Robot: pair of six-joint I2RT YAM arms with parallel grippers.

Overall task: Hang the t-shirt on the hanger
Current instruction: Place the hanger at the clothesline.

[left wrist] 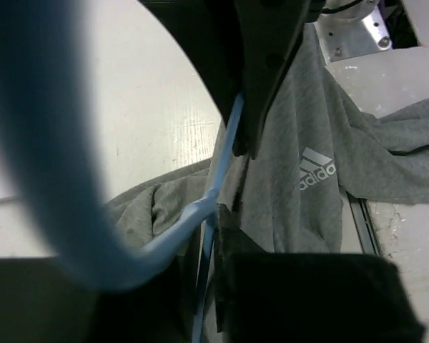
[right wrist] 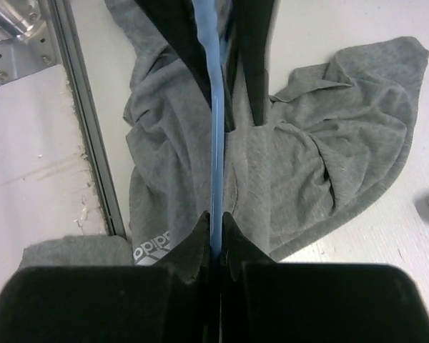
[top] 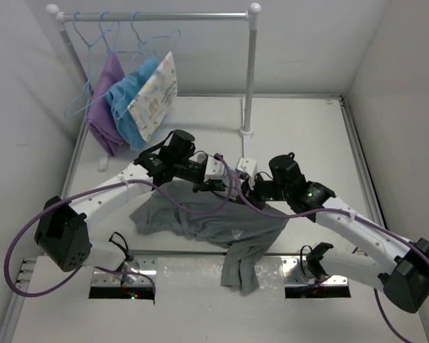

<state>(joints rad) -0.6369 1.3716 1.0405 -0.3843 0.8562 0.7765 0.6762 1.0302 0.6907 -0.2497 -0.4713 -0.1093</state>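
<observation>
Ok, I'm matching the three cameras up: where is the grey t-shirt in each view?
Top external: t-shirt lies crumpled at the centre of the picture.
Left wrist: t-shirt fills the right side, behind the hanger wire.
Right wrist: t-shirt spreads across the middle, behind the same wire.
Shared landmark: its white logo.

There was one tee (top: pixel 214 221), one rack (top: pixel 250 71) and three cloths on it: purple (top: pixel 104 107), blue (top: pixel 125 100), patterned (top: pixel 156 96). One hanger (right wrist: pixel 216 143) crossed the tee; at least three other hangers (top: pixel 79 98) hung there.
</observation>
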